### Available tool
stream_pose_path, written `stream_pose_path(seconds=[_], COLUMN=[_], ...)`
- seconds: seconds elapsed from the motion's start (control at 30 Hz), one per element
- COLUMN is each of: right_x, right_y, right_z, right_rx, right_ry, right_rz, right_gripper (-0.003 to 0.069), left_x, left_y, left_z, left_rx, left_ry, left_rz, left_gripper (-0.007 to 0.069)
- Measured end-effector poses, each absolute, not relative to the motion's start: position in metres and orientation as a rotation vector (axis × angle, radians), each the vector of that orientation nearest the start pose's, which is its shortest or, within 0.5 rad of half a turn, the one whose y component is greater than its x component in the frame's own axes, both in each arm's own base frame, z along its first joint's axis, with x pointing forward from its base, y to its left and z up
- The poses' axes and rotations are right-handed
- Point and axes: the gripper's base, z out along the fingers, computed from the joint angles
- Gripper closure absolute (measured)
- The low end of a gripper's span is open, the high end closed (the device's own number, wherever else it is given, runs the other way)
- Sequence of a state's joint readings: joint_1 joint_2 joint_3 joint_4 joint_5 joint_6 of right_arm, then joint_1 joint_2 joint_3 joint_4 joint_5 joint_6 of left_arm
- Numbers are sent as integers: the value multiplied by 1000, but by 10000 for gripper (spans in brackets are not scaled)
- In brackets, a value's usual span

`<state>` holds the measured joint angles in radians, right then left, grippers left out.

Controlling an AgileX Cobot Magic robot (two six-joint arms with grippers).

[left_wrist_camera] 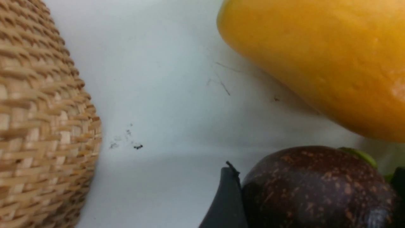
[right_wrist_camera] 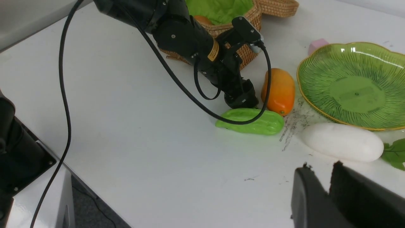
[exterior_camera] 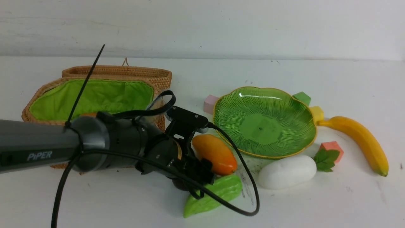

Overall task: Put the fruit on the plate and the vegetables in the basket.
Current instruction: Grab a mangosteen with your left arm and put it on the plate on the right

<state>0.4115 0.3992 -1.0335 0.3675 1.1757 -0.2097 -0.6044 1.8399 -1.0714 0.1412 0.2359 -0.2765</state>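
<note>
Between basket (exterior_camera: 158, 79) wall and mango (exterior_camera: 215, 153), we have the left gripper (exterior_camera: 190, 182) low over the mangosteen (left_wrist_camera: 316, 186). Its fingers (left_wrist_camera: 226, 202) are wide either side, one touching the skin; we can't tell if it's clamped. The low straddle suits a round fruit that rolls. It's a tight spot, with the gourd (exterior_camera: 218, 191) just beside. Straight up looks clear, then over the mango to the plate (exterior_camera: 264, 122). Right gripper (right_wrist_camera: 322, 169) is nearly closed, empty, high above the table.

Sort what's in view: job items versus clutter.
Job: woven wicker basket, green leaf-shaped plate, yellow banana, orange mango, dark-purple mangosteen, light-green ridged gourd, white radish, brown-orange potato.
Lying about: pink cube, green cube, yellow cube, red cube.
</note>
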Motion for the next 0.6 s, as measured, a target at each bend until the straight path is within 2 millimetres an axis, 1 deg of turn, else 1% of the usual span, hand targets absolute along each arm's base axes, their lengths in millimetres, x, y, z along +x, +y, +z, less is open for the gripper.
stream_pose_path(seconds=[0.13, 0.37, 0.43, 0.6], right_x=[-6, -6, -6, -6], right_y=[30, 30, 30, 30], right_z=[415, 415, 415, 415], right_rx=[-685, -685, -685, -680], right_ry=[1898, 1898, 1898, 1891], right_rz=[561, 561, 561, 561], right_gripper=[542, 542, 542, 542], left_x=[311, 311, 309, 299], left_y=[-211, -211, -209, -201], left_z=[172, 173, 178, 213], left_rx=[569, 571, 570, 543], left_ry=[2440, 2444, 2448, 2413], left_rz=[-268, -263, -258, -269], left_gripper=[72, 71, 71, 71])
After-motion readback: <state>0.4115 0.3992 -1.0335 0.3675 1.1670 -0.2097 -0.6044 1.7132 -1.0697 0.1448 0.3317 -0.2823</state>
